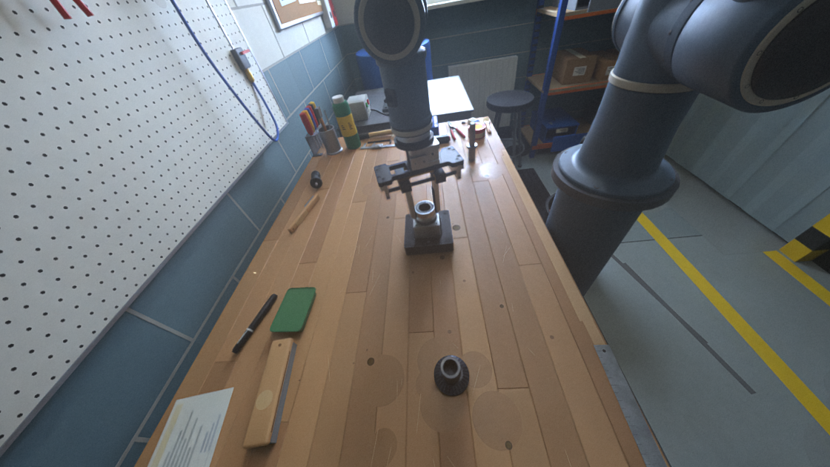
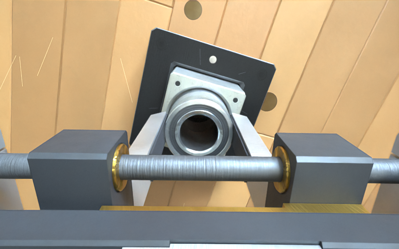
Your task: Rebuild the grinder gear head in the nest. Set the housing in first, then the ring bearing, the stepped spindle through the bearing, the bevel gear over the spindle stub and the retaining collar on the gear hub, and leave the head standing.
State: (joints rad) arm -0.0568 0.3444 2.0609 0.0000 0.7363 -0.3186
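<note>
In the middle of the bench the dark nest (image 1: 428,239) (image 2: 164,73) holds the light grey housing (image 1: 426,227) (image 2: 188,85), which stands upright. The ring bearing (image 1: 425,209) (image 2: 199,130) sits at the top of the housing, its bore empty. My gripper (image 1: 422,207) (image 2: 199,132) grips the ring bearing from above. The dark bevel gear (image 1: 451,374) stands alone on the near part of the bench. A slim metal pin that may be the stepped spindle (image 1: 472,148) stands upright at the far end. A small dark ring that may be the collar (image 1: 316,179) lies by the left wall.
Behind the nest stand cups of pens (image 1: 316,136), a green bottle (image 1: 346,122) and small tools. A pegboard lines the left wall. A green pad (image 1: 293,309), a black pen (image 1: 254,323), a wooden block (image 1: 270,391) and a sheet of paper (image 1: 194,428) lie near left. The robot base (image 1: 615,174) stands right.
</note>
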